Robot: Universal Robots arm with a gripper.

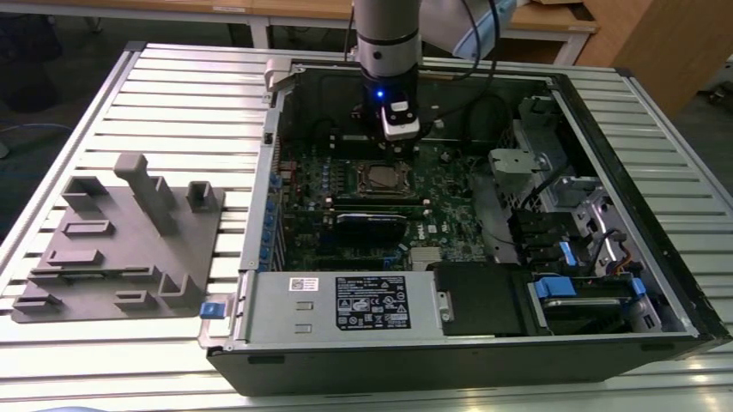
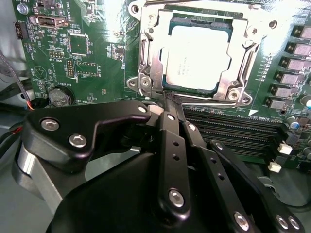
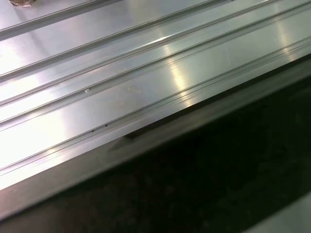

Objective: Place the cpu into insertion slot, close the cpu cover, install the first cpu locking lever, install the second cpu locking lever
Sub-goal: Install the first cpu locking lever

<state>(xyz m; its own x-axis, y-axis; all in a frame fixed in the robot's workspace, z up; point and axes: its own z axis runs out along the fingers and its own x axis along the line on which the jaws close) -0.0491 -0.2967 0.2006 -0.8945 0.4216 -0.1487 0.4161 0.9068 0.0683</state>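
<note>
One cpu (image 2: pixel 197 56) lies seated in the one insertion slot (image 2: pixel 144 48), just beyond the tips of the jaws, one cpu cover (image 2: pixel 232 73) down flat around it. The jaws are together, tips at the slot's nearest corner. One open computer case (image 1: pixel 458 365) on the worktop (image 1: pixel 184 94) holds the green board (image 2: pixel 97 58) beneath them.

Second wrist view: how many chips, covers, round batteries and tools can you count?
cpu: 1
cover: 1
round battery: 1
tool: 0
Total: 3
</note>
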